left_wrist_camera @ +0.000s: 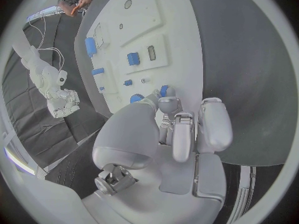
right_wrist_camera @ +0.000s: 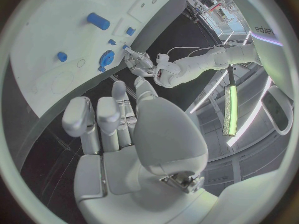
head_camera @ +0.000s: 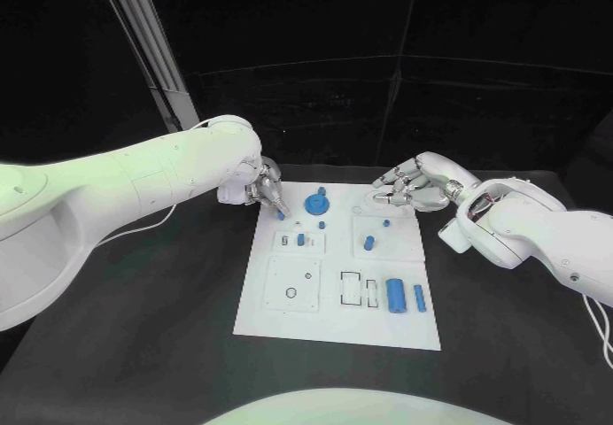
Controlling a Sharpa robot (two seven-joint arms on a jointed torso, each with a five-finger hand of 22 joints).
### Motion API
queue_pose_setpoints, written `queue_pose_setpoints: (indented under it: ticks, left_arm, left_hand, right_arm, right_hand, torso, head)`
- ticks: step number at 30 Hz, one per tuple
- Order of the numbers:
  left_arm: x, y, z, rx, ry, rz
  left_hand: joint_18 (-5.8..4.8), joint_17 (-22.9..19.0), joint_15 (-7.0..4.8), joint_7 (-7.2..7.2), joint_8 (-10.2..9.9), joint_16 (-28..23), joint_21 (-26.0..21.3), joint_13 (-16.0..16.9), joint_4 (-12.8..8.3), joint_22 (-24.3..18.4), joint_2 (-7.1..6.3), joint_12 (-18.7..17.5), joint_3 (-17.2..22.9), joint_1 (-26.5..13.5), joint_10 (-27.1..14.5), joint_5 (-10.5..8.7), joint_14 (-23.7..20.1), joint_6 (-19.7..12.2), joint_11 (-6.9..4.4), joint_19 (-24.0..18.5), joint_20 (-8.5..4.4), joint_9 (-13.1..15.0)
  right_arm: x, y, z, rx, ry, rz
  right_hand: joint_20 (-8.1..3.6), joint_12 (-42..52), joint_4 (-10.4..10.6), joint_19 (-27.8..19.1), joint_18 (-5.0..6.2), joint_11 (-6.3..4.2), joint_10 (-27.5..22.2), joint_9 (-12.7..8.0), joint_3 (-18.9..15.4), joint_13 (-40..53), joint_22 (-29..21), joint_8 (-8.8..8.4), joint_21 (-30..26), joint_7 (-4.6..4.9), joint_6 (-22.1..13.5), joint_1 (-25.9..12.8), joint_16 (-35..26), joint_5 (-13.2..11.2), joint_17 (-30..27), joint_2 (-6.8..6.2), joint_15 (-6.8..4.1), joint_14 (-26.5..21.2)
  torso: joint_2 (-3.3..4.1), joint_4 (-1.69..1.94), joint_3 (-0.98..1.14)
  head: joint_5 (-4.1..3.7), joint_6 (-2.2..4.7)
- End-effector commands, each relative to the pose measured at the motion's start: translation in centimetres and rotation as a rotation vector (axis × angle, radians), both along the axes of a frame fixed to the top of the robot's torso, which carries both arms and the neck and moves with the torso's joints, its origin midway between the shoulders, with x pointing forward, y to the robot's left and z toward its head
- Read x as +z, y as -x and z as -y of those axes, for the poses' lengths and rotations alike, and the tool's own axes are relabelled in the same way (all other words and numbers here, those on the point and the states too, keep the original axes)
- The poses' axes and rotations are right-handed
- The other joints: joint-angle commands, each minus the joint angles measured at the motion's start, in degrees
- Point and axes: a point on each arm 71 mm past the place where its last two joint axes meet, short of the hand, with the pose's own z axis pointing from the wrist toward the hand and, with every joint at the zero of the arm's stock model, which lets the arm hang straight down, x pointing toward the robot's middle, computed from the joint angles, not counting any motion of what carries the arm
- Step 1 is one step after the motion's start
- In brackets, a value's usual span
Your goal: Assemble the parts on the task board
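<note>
Sitting in the middle of the black worktop (head_camera: 153, 292), the white task board (head_camera: 335, 305) is carrying several blue parts: a round gear-like part (head_camera: 315, 205) near its far edge, a small peg (head_camera: 321, 225) just below that, a short block (head_camera: 300, 239) in a recess on the left side, an oblong piece (head_camera: 368, 242) right of centre, and a fat cylinder (head_camera: 396, 296) with a thin rod (head_camera: 419, 298) just beside it near the front right. The left hand (head_camera: 262, 189) is hovering at the board's far left corner, fingers (left_wrist_camera: 169, 106) narrowed and pointing down at a small blue part (head_camera: 280, 214); the left wrist view is showing fingertips right against that piece, but whether they are pinching it or only touching it, cannot tell. The right hand (head_camera: 411, 186) is hanging over the board's far right corner, fingers (right_wrist_camera: 107, 115) loosely curled and apart, holding nothing. From the right wrist view the gear-like part (right_wrist_camera: 106, 59) and the oblong piece (right_wrist_camera: 98, 21) are lying on the board well apart from that hand.
</note>
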Motion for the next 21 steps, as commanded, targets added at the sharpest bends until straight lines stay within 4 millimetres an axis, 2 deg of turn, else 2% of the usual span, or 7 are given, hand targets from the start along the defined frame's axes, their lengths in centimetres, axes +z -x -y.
queue_pose_setpoints:
  ticks: [1,2,3,6,8,10,21]
  left_arm:
    - [0.2,0.1,0.1,0.011,0.066,0.022]
    - [0.3,0.2,0.1,0.017,0.078,0.029]
    - [0.3,0.3,0.0,0.023,0.089,0.035]
    - [0.5,0.7,-0.2,0.042,0.128,0.065]
    - [0.6,1.0,-0.4,0.053,0.147,0.082]
    - [0.6,1.2,-0.5,0.062,0.163,0.096]
    - [0.8,3.6,-0.7,0.068,0.204,0.209]
  left_hand:
    - [-0.20,15.1,-0.20,-0.08,0.4,0.4,-0.2,0.0,-6.1,0.1,-1.22,-0.3,7.4,-0.6,0.5,0.34,6.0,-0.2,-0.19,0.1,-0.05,0.4]
    - [-0.18,15.1,-0.12,0.15,0.7,0.4,-0.3,0.0,-6.7,0.1,-2.30,-0.3,9.5,-1.4,0.7,0.35,6.0,-0.2,-0.24,0.2,-0.05,0.5]
    - [-0.19,15.1,-0.07,0.10,0.8,0.4,-0.2,0.0,-6.9,0.2,-2.42,-0.2,10.4,-1.6,0.8,0.48,6.0,-0.1,-0.27,0.2,-0.04,0.5]
    - [-0.26,15.1,0.00,0.03,1.8,0.4,0.1,0.1,-8.4,0.8,-4.84,0.0,17.3,-4.8,1.7,1.02,6.0,0.3,-0.26,0.4,0.07,0.7]
    - [-0.31,15.1,-0.10,-0.01,2.2,0.4,0.2,0.2,-9.1,1.0,-6.21,0.1,19.8,-6.3,2.1,1.19,6.0,0.5,-0.29,0.6,0.07,0.8]
    - [-0.33,15.1,-0.17,-0.11,2.5,0.4,0.3,0.2,-9.5,1.2,-6.87,0.3,21.7,-7.4,2.4,1.59,6.0,0.7,-0.31,0.6,0.04,0.9]
    - [-0.44,15.1,-0.31,-0.33,3.2,0.4,0.6,0.3,-10.4,1.8,-8.17,0.4,24.6,-9.0,3.0,2.31,6.0,1.1,-0.45,0.9,-0.08,1.0]
  right_arm:
    - [0.2,0.0,0.0,0.003,-0.003,0.010]
    - [0.2,0.0,0.0,0.002,-0.003,0.009]
    - [0.2,0.0,0.0,0.002,-0.002,0.009]
    - [0.2,0.0,0.1,0.000,-0.001,0.009]
    - [0.2,0.0,0.2,-0.001,-0.001,0.008]
    - [0.2,0.0,0.3,-0.002,0.000,0.008]
    - [0.1,0.0,0.5,-0.008,0.003,0.007]
  right_hand:
    - [0.00,-0.1,0.4,-0.3,0.39,-0.09,-0.5,0.0,0.0,-0.1,-0.1,-0.05,-0.4,0.00,-0.1,0.0,-0.2,0.3,0.0,0.57,-0.15,-0.3]
    - [0.00,-0.1,0.4,-0.3,0.39,-0.09,-0.5,0.0,0.0,-0.1,-0.1,-0.05,-0.4,0.00,-0.1,0.0,-0.2,0.3,0.0,0.57,-0.15,-0.3]
    - [0.00,-0.1,0.4,-0.3,0.39,-0.09,-0.5,0.0,0.0,-0.1,-0.1,-0.05,-0.4,0.00,-0.1,0.0,-0.2,0.3,0.0,0.57,-0.15,-0.3]
    - [0.00,-0.1,0.4,-0.3,0.39,-0.09,-0.5,0.0,0.0,-0.1,-0.1,-0.05,-0.4,0.00,-0.1,0.0,-0.2,0.4,0.0,0.58,-0.15,-0.3]
    - [0.01,-0.1,0.5,-0.3,0.39,-0.09,-0.5,0.0,0.0,-0.1,-0.1,-0.04,-0.4,0.00,-0.1,0.1,-0.3,0.5,0.0,0.58,-0.15,-0.3]
    - [0.01,-0.1,0.5,-0.3,0.39,-0.09,-0.5,0.0,0.0,-0.1,-0.1,-0.04,-0.4,0.00,-0.1,0.1,-0.3,0.5,0.0,0.58,-0.15,-0.3]
    - [0.01,-0.1,0.5,-0.3,0.39,-0.09,-0.5,0.0,0.0,-0.1,-0.1,-0.04,-0.4,0.00,-0.1,0.1,-0.3,0.5,0.0,0.58,-0.15,-0.3]
  torso:
    - [-0.04,0.13,-0.01]
    - [-0.04,0.11,-0.02]
    - [-0.04,0.09,-0.01]
    - [-0.10,0.15,-0.01]
    - [-0.07,0.13,-0.03]
    - [-0.06,0.08,-0.03]
    - [-0.02,0.07,-0.01]
  head:
    - [-0.05,-0.02]
    - [-0.02,-0.03]
    - [0.04,-0.04]
    - [0.06,-0.10]
    - [0.06,-0.06]
    - [0.16,-0.05]
    - [0.52,-0.06]
